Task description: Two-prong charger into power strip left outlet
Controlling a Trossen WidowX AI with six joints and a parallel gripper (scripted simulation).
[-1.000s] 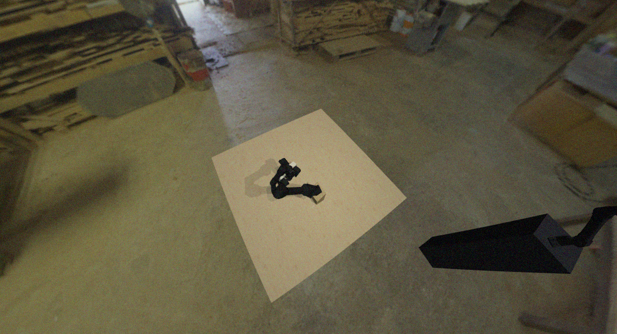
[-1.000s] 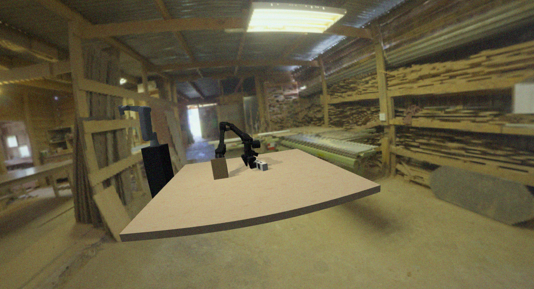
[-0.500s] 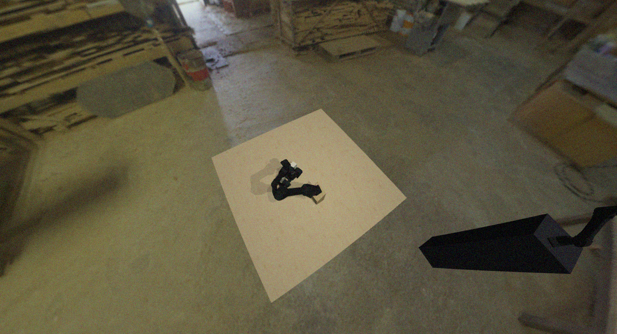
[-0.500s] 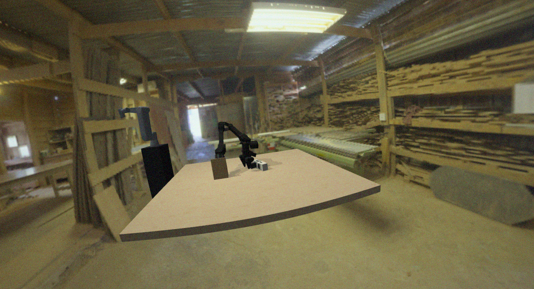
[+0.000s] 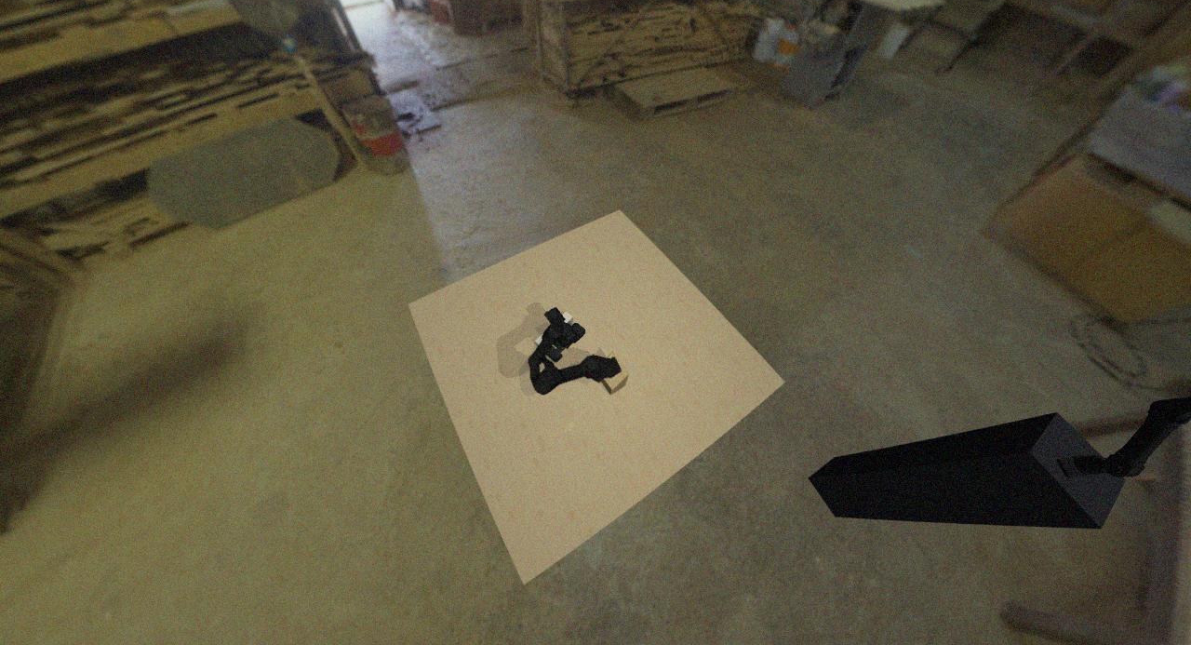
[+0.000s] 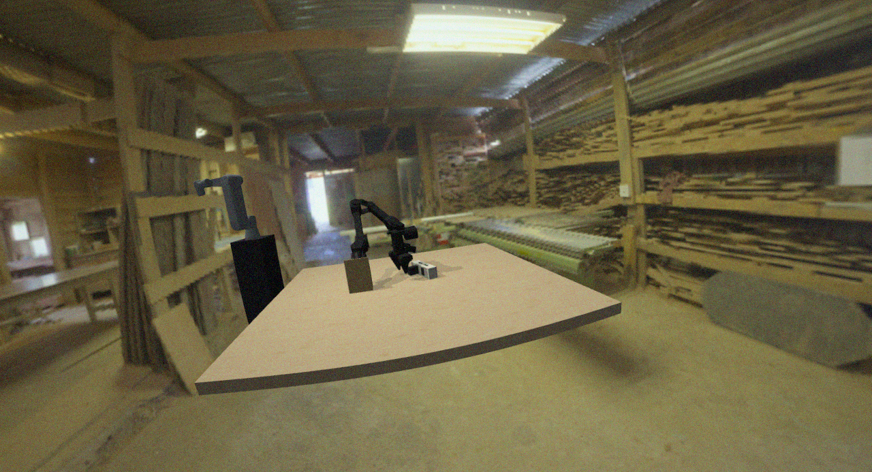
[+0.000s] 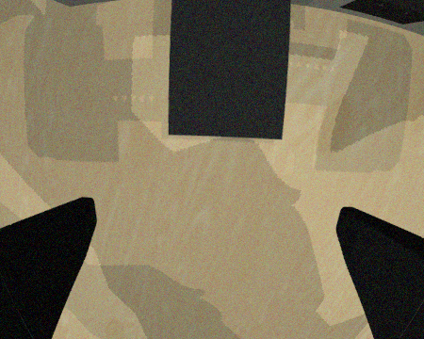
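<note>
The power strip (image 6: 428, 270) is a pale block with dark patches on the table; only a small white part (image 5: 568, 317) shows past the arm in the top view. A dark upright-sided block (image 7: 229, 71), apparently the charger, stands at the top middle of the wrist view. Its prongs are not visible. My gripper (image 7: 219, 217) (image 6: 403, 267) is open and empty, low over the table beside the strip. In the wrist view the dark block lies beyond the fingertips, not between them. The outlets cannot be made out.
The pale table (image 5: 666, 391) (image 6: 488, 310) carries the arm. A brown block (image 6: 358, 275) (image 5: 614, 382) stands by the arm's base. A tall black pedestal (image 5: 957, 478) (image 6: 257, 274) with a second arm stands off the table. Arm shadows cover the surface under the gripper.
</note>
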